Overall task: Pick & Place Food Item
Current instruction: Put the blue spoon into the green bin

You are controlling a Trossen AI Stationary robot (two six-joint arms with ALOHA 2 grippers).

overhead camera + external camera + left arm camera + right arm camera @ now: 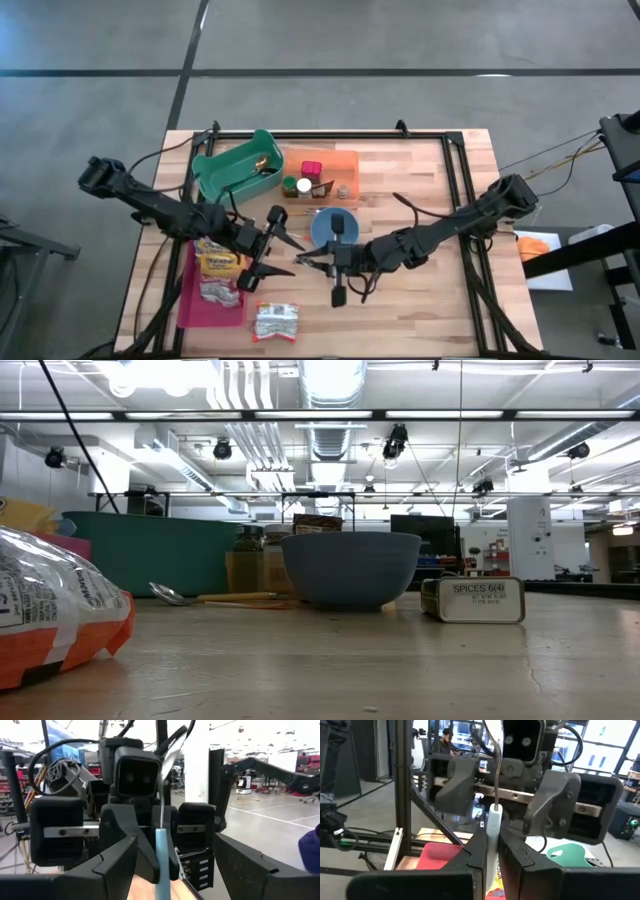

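My right gripper (pixel 318 258) hovers above the table's middle, shut on a thin metal utensil with a pale handle (pixel 493 817). My left gripper (pixel 287 255) faces it from the left, open. Its two fingers stand on either side of the utensil's pale handle (pixel 161 855) without touching it. Snack bags (pixel 217 268) lie on a pink tray (pixel 190 305) under the left arm. Another packet (pixel 275 322) lies on the wood near the front edge. An orange and white bag (pixel 50 610) fills the low view's left. My right gripper pinches the utensil's pale handle (pixel 493 827) between its two fingers. The fingers point level, coming from the table's right. The thin metal shaft (pixel 497 775) rises above the fingers, roughly upright. The utensil is lifted clear of the table.
A blue bowl (pixel 335 228) sits just beyond the two grippers. A green bin (pixel 238 165) and an orange tray (pixel 335 165) with small jars stand at the back. The low view shows a spoon (pixel 195 596) and a spice tin (pixel 472 600) beside the bowl (pixel 350 568).
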